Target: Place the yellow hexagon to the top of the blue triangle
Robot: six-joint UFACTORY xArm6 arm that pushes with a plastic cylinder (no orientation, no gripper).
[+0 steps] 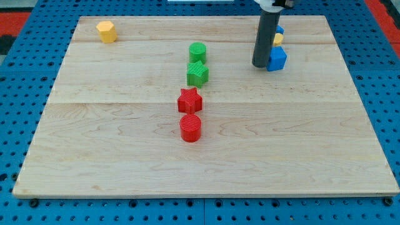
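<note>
The table (125, 156), a pale wooden board on a blue perforated base (19, 75), fills most of the view. The arm enters from the view's top right and ends in a dark rod; the tip (260, 65) rests on the table at the left side of a blue block (277, 59), touching it or just beside it. No jaws are fitted, so there is nothing to spread or press together; the rod only pushes. Behind the rod, partly hidden, a small yellow block (279, 39) and another blue block (280, 29) show at the view's right of the rod; their shapes cannot be made out, but the front blue block is a cube, so the blue block behind must be the triangle. A column of four blocks stands near the table's centre: a green cylinder (197, 52), a green star (197, 74), a red star (189, 100) and a red cylinder (190, 127), top to bottom. The yellow hexagon (107, 31) lies alone at the view's top left corner, well apart from everything else. The governing relation: the yellow hexagon lies far to the view's left and slightly toward the top from the tip, so the tip would likely need to travel past it and push it rightward along the top edge, clear of the green cylinder.
</note>
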